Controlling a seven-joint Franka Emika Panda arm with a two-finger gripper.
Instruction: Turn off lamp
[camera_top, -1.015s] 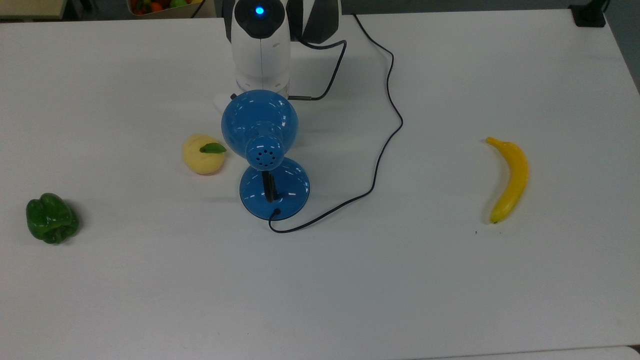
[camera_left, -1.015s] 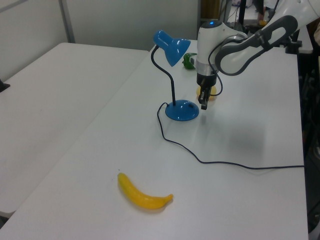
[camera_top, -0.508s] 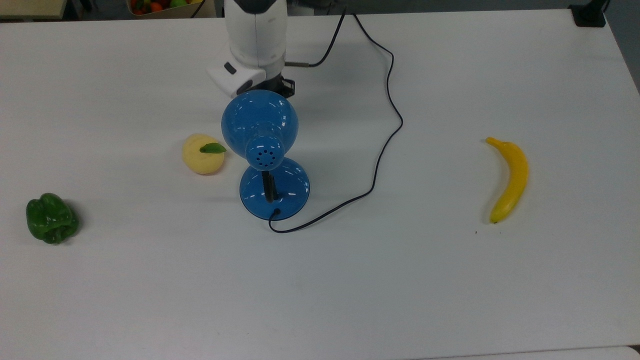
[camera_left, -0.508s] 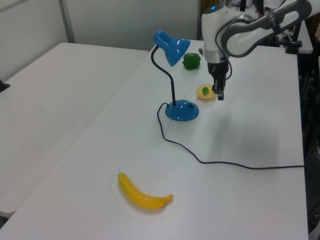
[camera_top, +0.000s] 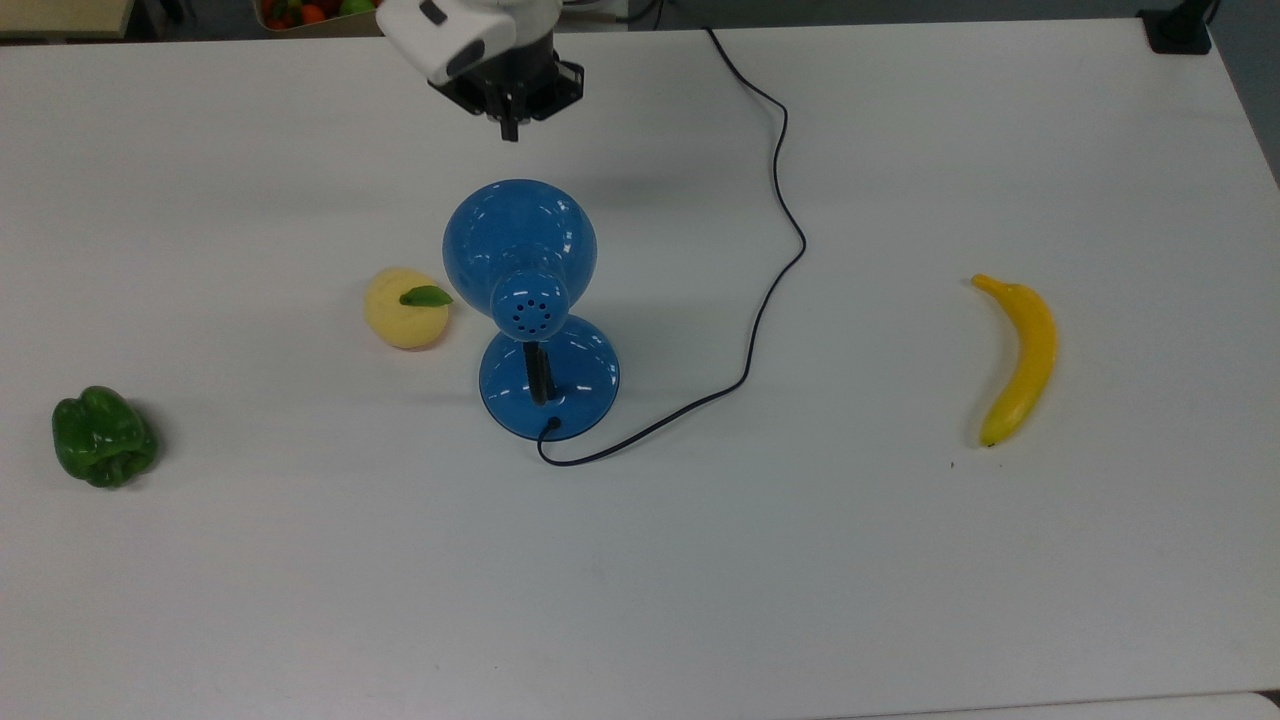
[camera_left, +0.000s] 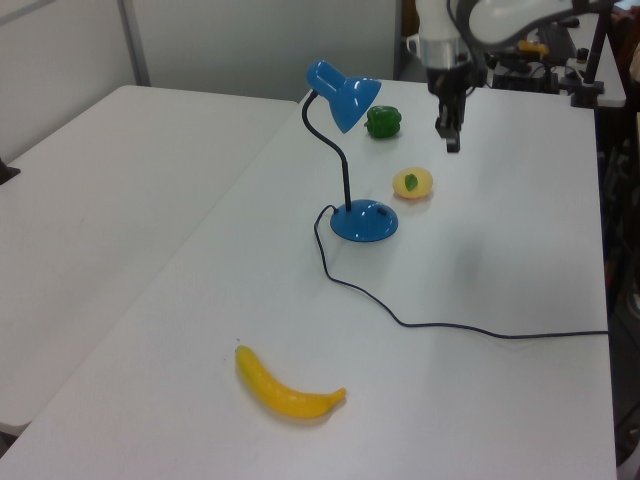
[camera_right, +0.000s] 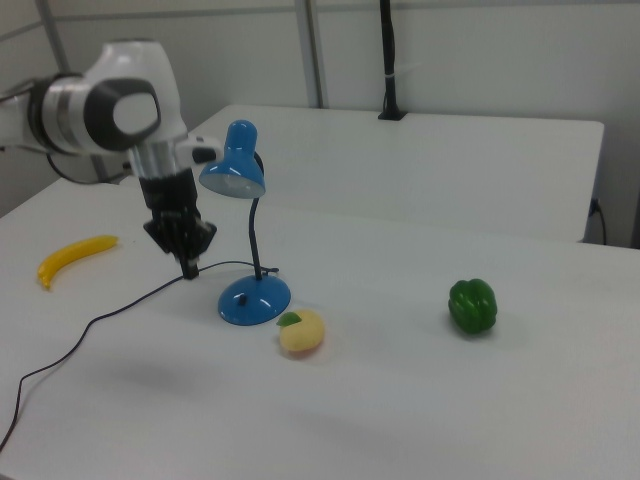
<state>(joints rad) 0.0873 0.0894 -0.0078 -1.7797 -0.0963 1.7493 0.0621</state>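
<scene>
The glossy blue desk lamp (camera_top: 530, 300) with dome shade and black bendy neck stands near the middle of the white table (camera_top: 900, 560), its thin black cord (camera_top: 770, 290) trailing off from its round base. A yellow peach-like fruit (camera_top: 406, 308) lies just beside the base; a green bell pepper (camera_top: 102, 437) and a yellow banana (camera_top: 1017, 358) lie well apart from it. The black gripper (camera_top: 510, 128) hangs above the table beyond the shade, fingers together, holding nothing. Risk: a reach back to the base could snag the cord or nudge the shade, tipping the lamp.
</scene>
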